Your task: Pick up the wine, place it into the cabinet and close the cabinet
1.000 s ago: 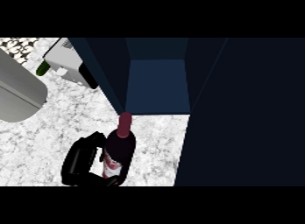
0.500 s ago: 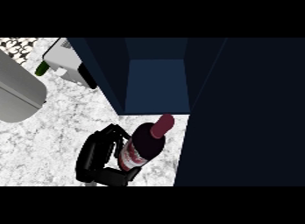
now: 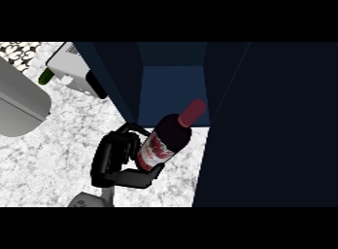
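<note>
While the left hand curls round it, the wine hangs tilted at the open cabinet.
Its red cap points toward the dark blue compartment and its body is over the marbled worktop. The fingers wrap its labelled side, and the cabinet door stands open at right.

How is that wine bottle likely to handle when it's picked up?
The wine bottle looks rigid and glassy, so probably slippery and breakable. Tilted in the left hand, its round body would likely roll if laid down.
</note>
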`<action>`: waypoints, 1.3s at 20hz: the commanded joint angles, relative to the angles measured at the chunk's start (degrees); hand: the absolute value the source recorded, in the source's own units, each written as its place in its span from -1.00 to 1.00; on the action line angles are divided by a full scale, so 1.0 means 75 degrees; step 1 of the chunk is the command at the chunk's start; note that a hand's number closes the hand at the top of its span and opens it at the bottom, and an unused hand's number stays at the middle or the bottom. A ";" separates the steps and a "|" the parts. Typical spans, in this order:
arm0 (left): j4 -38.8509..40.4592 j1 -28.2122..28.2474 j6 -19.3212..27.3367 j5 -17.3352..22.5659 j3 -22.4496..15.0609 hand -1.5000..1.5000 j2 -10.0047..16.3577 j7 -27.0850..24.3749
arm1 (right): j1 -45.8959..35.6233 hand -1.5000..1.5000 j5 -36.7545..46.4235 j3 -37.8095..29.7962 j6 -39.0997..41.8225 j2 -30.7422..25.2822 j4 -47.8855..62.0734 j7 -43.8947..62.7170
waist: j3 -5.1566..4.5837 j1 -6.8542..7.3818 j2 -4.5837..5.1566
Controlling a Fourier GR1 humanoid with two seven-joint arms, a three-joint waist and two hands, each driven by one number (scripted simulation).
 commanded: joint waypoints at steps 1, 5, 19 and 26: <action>0.0396 -0.0757 0.0991 -0.0036 -0.0445 1.00 -0.0003 0.0201 | 0.0531 -1.00 0.0236 0.0362 0.0038 -0.0206 -0.1721 0.0457 | -0.0004 -0.0087 -0.0007; 0.0963 -0.1073 0.0497 -0.0196 0.0271 1.00 -0.0003 0.0058 | 0.1002 -1.00 0.0100 0.0214 -0.0014 -0.0271 -0.1636 -0.0034 | 0.0002 -0.0044 0.0005; 0.3302 -0.3730 0.0860 0.0593 0.0379 1.00 -0.0003 0.0334 | 0.0915 -1.00 -0.0437 -0.0029 0.0227 -0.0402 -0.1632 -0.0185 | -0.0004 -0.0128 0.0035; 0.4820 -0.4596 0.1038 0.1471 0.0294 1.00 -0.0003 -0.0503 | 0.0889 -1.00 -0.0585 -0.0270 0.0236 -0.0390 -0.1530 -0.0235 | -0.0007 -0.0174 0.0065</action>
